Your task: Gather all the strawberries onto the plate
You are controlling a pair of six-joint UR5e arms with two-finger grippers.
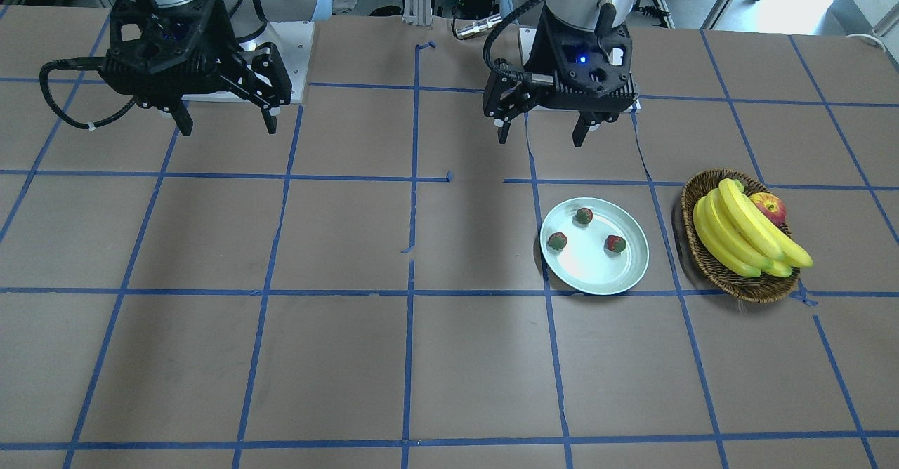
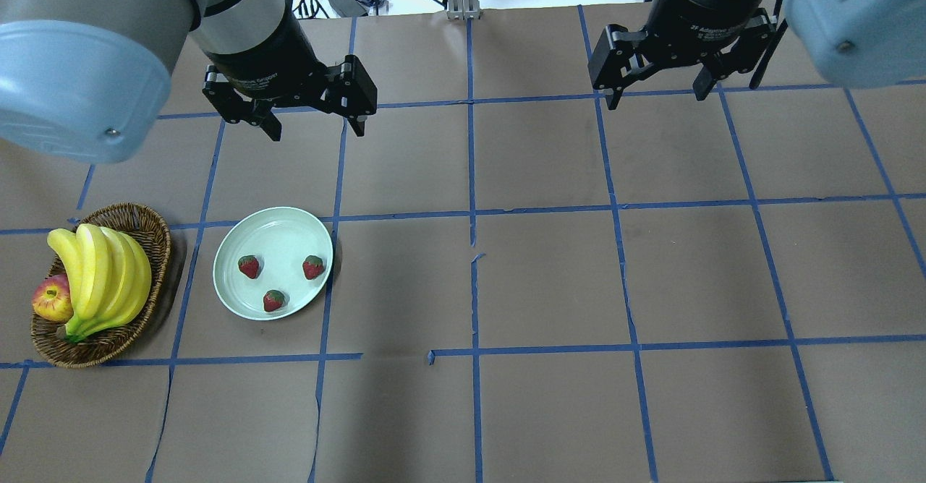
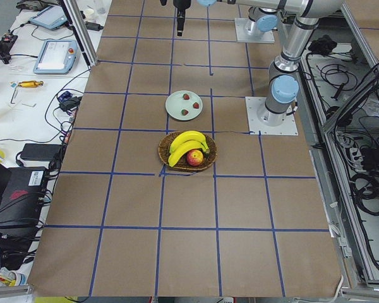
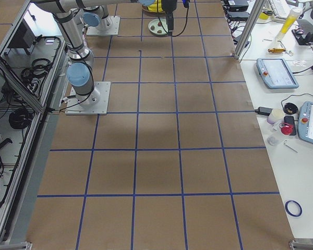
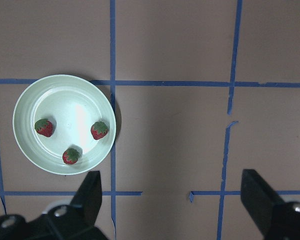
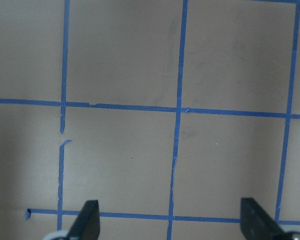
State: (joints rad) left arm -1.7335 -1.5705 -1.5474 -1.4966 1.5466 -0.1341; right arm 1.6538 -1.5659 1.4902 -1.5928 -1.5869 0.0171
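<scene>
Three small red strawberries (image 2: 249,266) (image 2: 313,267) (image 2: 273,300) lie inside the pale mint plate (image 2: 253,233) on the table's left half. They also show in the front view (image 1: 558,241) (image 1: 583,215) (image 1: 615,243) on the plate (image 1: 597,278), and in the left wrist view (image 5: 44,127) (image 5: 99,130) (image 5: 71,155) on the plate (image 5: 65,95). My left gripper (image 2: 315,127) is open and empty, raised high, on the far side of the plate. My right gripper (image 2: 657,96) is open and empty, raised over the table's right half.
A brown wicker basket (image 2: 155,233) with bananas (image 2: 101,273) and a red-yellow apple (image 2: 51,301) stands left of the plate. The brown table bears a grid of blue tape lines (image 2: 470,208).
</scene>
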